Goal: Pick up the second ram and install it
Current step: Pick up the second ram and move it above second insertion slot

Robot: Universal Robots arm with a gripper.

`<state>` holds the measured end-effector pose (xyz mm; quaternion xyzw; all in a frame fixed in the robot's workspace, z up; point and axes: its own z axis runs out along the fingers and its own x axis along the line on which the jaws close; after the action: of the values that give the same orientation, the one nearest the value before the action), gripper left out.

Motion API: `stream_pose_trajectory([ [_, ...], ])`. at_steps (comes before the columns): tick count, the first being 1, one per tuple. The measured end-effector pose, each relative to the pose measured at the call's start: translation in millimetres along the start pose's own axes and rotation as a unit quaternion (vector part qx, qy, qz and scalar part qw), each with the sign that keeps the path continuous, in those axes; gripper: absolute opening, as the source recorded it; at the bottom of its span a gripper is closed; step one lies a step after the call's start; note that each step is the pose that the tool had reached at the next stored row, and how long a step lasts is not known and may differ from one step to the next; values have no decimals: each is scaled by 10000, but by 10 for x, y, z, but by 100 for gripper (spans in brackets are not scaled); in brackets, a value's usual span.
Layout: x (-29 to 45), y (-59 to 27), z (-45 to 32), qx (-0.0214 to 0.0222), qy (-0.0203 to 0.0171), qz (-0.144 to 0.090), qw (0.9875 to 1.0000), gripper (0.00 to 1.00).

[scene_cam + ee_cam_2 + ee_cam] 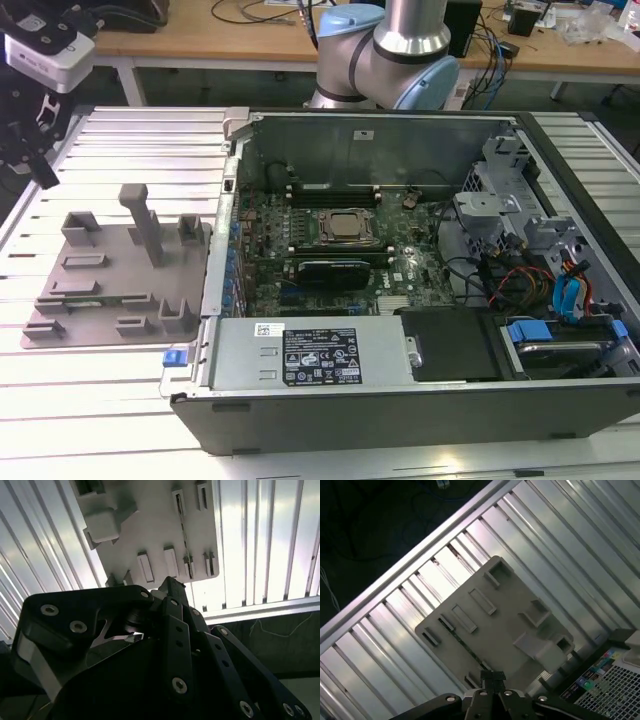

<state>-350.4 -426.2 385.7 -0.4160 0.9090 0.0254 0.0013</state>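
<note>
On the grey tray (pixel 506 630) ahead of the closed, empty pincer (pixel 492 676), the second ram (pixel 465 645) lies lengthwise toward it.

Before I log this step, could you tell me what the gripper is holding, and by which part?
Nothing: the gripper is shut and empty above the grey tray, where a thin dark strip, seemingly the second ram, lies.
</note>
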Motion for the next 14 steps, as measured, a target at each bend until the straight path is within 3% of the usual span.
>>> stream_pose_trajectory([
  [3, 0, 0, 0, -7, 15, -316, 9995, 8],
  [6, 0, 0, 0, -14, 27, -591, 9982, 8],
  [13, 0, 0, 0, -26, 51, -1121, 9937, 8],
  [14, 0, 0, 0, -29, 56, -1232, 9924, 8],
])
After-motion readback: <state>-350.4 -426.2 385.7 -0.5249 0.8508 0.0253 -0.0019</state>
